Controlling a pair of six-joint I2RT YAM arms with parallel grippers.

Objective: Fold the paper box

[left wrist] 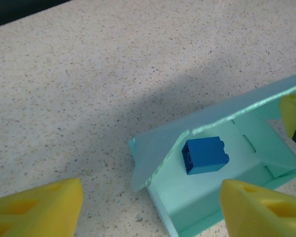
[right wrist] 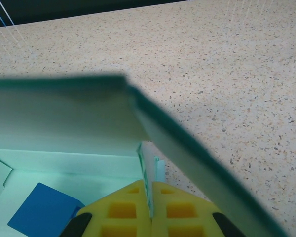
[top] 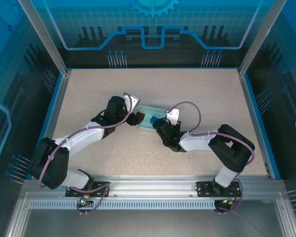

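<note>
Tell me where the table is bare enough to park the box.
Bare: the table strip between paper box and back rail, plus its far-right corner. Crowded: centre, where left gripper and right gripper flank the box.

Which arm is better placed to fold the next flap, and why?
Probably left: the left gripper is open near the loose flap, while the right gripper is shut on the paper box wall.

You're looking at a speckled beige tbl (top: 89, 94); paper box (top: 149, 112) is sitting nr ctr, nudging toward 12 o'clock.
</note>
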